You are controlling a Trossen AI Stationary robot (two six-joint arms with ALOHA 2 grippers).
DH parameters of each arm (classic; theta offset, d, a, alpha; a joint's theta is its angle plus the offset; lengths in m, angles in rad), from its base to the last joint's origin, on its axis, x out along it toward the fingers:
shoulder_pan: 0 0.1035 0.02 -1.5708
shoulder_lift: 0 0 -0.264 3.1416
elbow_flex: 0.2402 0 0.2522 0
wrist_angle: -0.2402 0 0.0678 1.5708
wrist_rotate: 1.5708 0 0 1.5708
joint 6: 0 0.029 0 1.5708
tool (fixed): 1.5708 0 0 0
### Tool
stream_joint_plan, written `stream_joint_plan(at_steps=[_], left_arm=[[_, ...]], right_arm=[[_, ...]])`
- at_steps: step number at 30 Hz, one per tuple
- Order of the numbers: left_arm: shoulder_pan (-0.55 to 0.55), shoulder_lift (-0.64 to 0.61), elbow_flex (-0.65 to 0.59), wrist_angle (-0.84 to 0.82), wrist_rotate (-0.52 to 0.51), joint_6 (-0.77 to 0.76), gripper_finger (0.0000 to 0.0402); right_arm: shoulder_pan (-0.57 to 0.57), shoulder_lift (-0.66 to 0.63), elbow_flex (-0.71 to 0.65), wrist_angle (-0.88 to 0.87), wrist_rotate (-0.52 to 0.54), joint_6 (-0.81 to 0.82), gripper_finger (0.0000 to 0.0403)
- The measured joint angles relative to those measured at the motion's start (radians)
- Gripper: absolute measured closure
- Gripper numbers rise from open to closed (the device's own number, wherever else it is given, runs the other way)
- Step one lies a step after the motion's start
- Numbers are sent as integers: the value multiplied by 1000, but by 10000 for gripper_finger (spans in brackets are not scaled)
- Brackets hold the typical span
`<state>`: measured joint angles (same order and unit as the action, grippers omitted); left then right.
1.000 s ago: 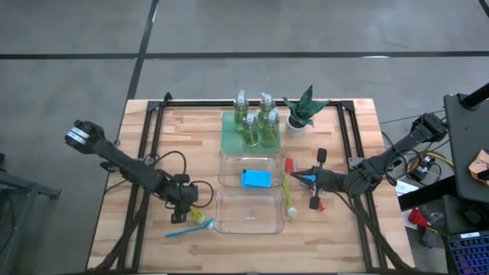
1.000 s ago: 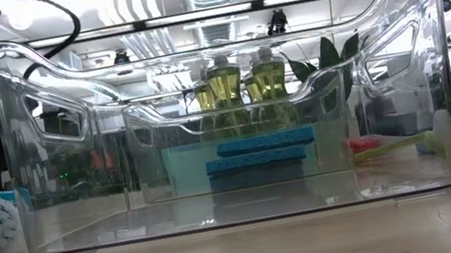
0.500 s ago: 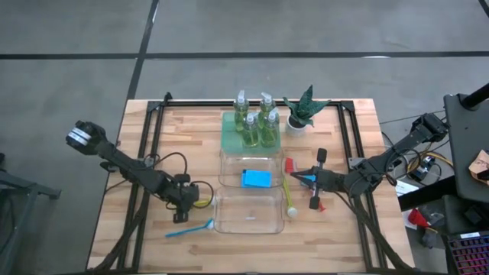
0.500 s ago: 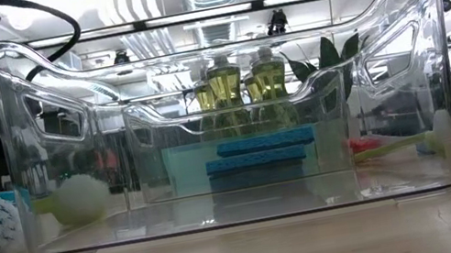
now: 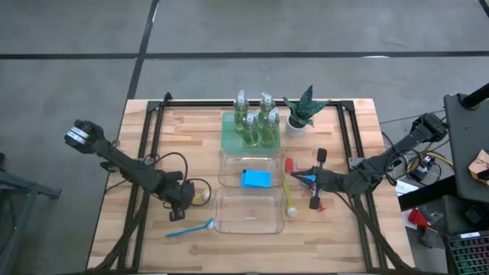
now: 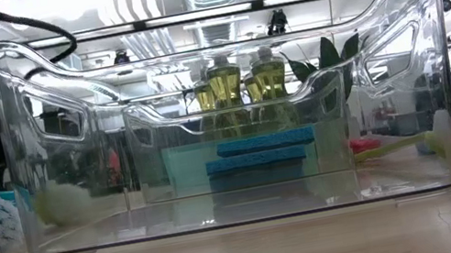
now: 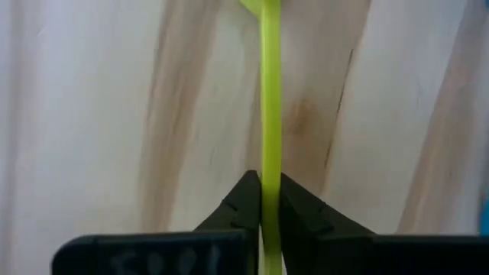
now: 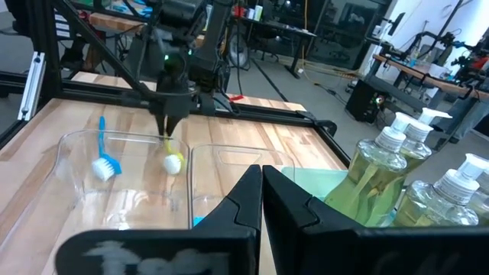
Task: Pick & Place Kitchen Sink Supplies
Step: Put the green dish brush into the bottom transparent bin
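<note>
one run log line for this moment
left gripper: shut on yellow brush handle, left of near bin | right gripper: shut, empty, right of bins | blue brush: on table

Two slender, dark, multi-jointed arms. The left arm carries a pale silver-grey end joint and a looping black cable near its wrist. The right arm is uniformly dark. Fingers are matte black, wedge-shaped.
</note>
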<state>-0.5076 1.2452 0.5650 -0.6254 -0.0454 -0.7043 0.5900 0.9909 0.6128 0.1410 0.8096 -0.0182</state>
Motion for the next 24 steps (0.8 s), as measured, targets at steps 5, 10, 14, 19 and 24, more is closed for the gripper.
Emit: stream_joint_plan(at_steps=[5, 10, 14, 19, 24], left_arm=[[0, -64, 93, -230, -25, -23, 390], [0, -121, 223, -351, -180, -29, 380], [1, -142, 330, -304, -344, 37, 381], [6, -134, 383, 45, -490, 207, 390], [27, -47, 379, 421, -462, 452, 383]], right_arm=[[0, 0, 0, 3, 0, -3, 394], [0, 0, 0, 5, 0, -4, 394], [0, 0, 0, 6, 0, -4, 394], [0, 0, 0, 6, 0, -8, 394], [0, 0, 0, 8, 0, -7, 394]])
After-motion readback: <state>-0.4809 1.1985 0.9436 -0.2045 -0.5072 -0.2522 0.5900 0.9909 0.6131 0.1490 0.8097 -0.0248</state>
